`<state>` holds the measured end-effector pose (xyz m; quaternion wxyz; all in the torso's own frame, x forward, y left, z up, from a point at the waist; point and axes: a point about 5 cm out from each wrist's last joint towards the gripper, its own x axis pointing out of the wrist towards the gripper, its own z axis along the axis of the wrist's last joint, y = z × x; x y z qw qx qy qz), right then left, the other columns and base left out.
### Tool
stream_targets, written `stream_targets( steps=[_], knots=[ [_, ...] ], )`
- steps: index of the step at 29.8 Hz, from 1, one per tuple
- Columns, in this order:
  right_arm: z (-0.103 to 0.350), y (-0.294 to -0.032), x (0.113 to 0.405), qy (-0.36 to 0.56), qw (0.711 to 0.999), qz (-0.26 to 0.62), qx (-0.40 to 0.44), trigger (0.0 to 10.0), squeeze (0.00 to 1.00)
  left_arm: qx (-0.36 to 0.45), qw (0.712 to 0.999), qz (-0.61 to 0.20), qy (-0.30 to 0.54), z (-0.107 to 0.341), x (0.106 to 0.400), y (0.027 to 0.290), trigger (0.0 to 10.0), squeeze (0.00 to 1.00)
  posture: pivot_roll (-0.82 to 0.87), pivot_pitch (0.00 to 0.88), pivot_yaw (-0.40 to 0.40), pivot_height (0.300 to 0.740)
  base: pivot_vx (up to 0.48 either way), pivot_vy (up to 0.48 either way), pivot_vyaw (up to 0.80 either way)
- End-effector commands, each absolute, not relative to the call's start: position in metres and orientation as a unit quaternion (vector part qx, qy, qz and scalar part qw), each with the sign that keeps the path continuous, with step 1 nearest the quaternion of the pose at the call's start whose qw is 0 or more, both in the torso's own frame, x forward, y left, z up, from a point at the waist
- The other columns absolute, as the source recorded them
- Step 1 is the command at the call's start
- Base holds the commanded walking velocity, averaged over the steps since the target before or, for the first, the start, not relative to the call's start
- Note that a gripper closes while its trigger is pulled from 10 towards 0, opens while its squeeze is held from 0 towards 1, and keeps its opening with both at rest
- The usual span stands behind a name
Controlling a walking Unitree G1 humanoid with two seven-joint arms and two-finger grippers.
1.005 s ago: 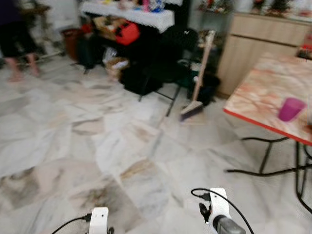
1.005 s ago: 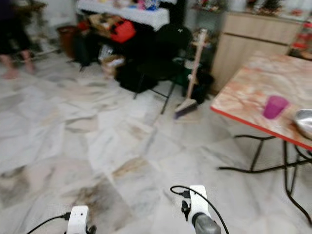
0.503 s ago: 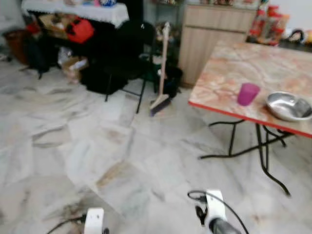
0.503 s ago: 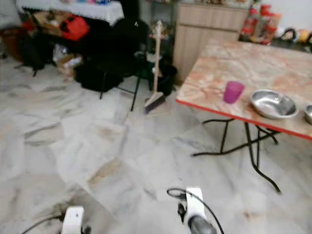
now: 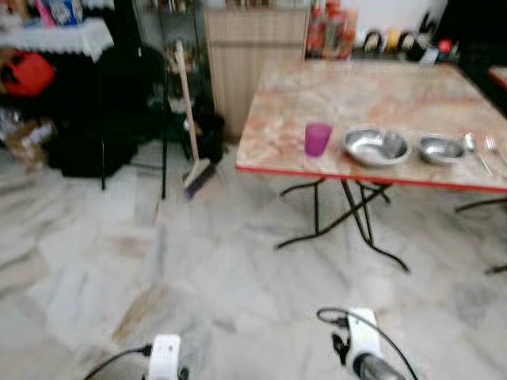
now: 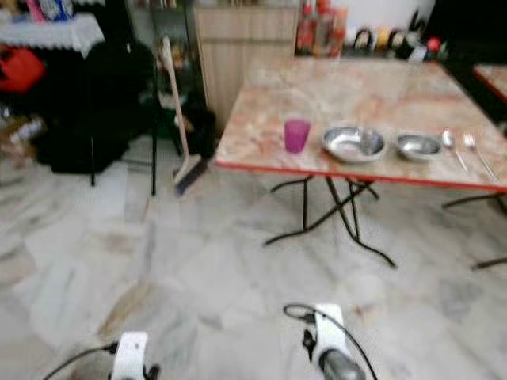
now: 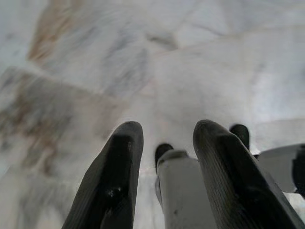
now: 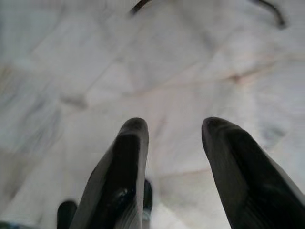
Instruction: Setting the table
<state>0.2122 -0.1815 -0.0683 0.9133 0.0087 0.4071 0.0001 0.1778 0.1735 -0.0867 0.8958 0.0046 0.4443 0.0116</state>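
A marble-pattern table (image 5: pixel 380 95) with a red edge stands ahead to the right on black folding legs. Near its front edge stand a purple cup (image 5: pixel 318 139), a larger steel bowl (image 5: pixel 375 146) and a smaller steel bowl (image 5: pixel 440 149). A spoon (image 5: pixel 469 142) and a fork (image 5: pixel 491 146) lie right of the bowls. Both arms hang low over the marble floor. My left gripper (image 7: pixel 164 131) is open and empty, pointing at the floor. My right gripper (image 8: pixel 174 129) is open and empty too.
A broom (image 5: pixel 190 127) leans by a wooden cabinet (image 5: pixel 253 55) left of the table. Dark bags and a black chair (image 5: pixel 103 119) crowd the far left. Bottles (image 5: pixel 329 32) stand behind the table. White marble floor (image 5: pixel 238 277) stretches between me and the table.
The camera has swung right: the table has shifted from the right edge toward the middle, and both bowls and the cutlery have come into view. Both grippers stay open.
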Motion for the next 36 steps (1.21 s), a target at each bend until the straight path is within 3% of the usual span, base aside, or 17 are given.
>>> stream_targets(
  steps=[1,12,32,36],
  knots=[
    [-0.0699,-0.1754,0.2107,0.410,0.912,0.002,0.018,10.0,0.00,0.015,0.893,0.009,0.449,-0.0874,0.1755,0.1780,10.0,0.00,0.04,0.000,0.013,0.740,0.000,0.000,-0.79],
    [-0.0705,-0.1723,0.2101,0.410,0.912,0.003,0.023,10.0,0.00,0.024,0.892,-0.005,0.451,-0.0873,0.1763,0.1764,10.0,0.00,0.04,0.000,0.024,0.740,0.000,0.000,-0.79],
    [-0.0698,-0.1691,0.2116,0.405,0.914,-0.003,0.034,10.0,0.00,0.014,0.898,0.009,0.439,-0.0828,0.1851,0.1799,10.0,0.00,0.06,0.000,0.022,0.740,0.000,0.000,0.00],
    [-0.0694,-0.1731,0.2116,0.403,0.915,-0.011,0.034,10.0,0.00,0.013,0.895,0.012,0.446,-0.0847,0.1818,0.1790,10.0,0.00,0.05,0.000,0.018,0.740,0.322,0.000,0.00]
  ],
)
